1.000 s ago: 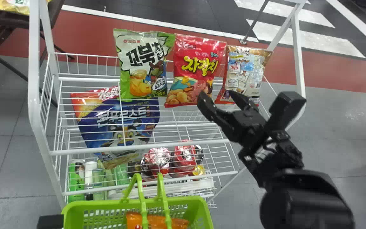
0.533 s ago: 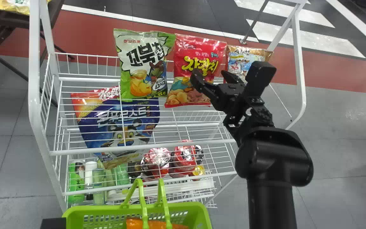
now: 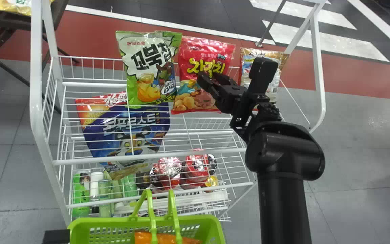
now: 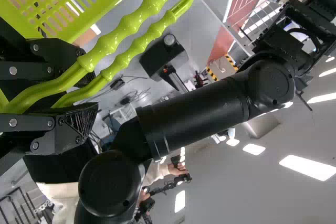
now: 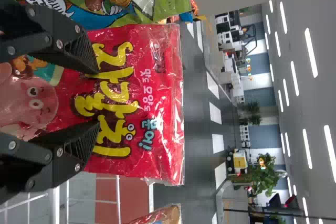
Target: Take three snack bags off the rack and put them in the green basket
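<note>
My right gripper (image 3: 209, 77) is in front of the red snack bag (image 3: 188, 96), which stands upright on the rack (image 3: 90, 161). In the right wrist view the gripper (image 5: 94, 98) has its fingers spread over the front of the red bag (image 5: 142, 145); contact cannot be told. A green-and-white bag (image 3: 151, 78) is to its left, a brown one (image 3: 273, 86) to its right. A black part of my left gripper (image 3: 57, 236) is beside the green basket (image 3: 103, 220), where an orange bag (image 3: 168, 238) lies. My left gripper (image 4: 84, 90) is shut on the basket's handles (image 4: 134, 27).
Below the top bags are a large blue bag (image 3: 120, 125), red packs (image 3: 168, 169) and bottles (image 3: 104, 196). White rack posts (image 3: 36, 78) rise at both sides. A dark table (image 3: 46, 20) with more packets is at the far left.
My right gripper has come down a little and moved left to the red bag. The red and green-and-white bags have shifted slightly left. The basket has moved a little.
</note>
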